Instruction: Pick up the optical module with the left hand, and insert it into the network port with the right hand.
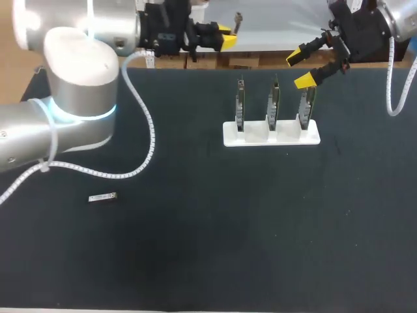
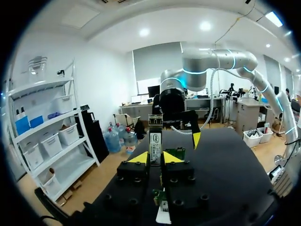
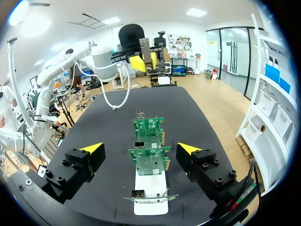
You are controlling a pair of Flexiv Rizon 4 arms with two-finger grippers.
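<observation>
My left gripper (image 1: 228, 38) is raised over the table's far edge and is shut on the optical module (image 1: 238, 23), a slim silver bar that sticks out past its yellow tips. In the left wrist view the module (image 2: 155, 140) stands upright, pinched between the fingers of the left gripper (image 2: 155, 158). My right gripper (image 1: 300, 69) hangs open just above the rightmost of three upright circuit boards (image 1: 305, 107). In the right wrist view the right gripper (image 3: 140, 148) straddles the row of green boards (image 3: 151, 160), whose small metal network ports (image 3: 139, 145) face it. The left gripper (image 3: 141, 59) with the module shows beyond.
The boards stand in a white rack (image 1: 272, 134) on the black table, right of the middle. A second small silver module (image 1: 103, 197) lies flat at the left, below my left arm's white cable (image 1: 144, 163).
</observation>
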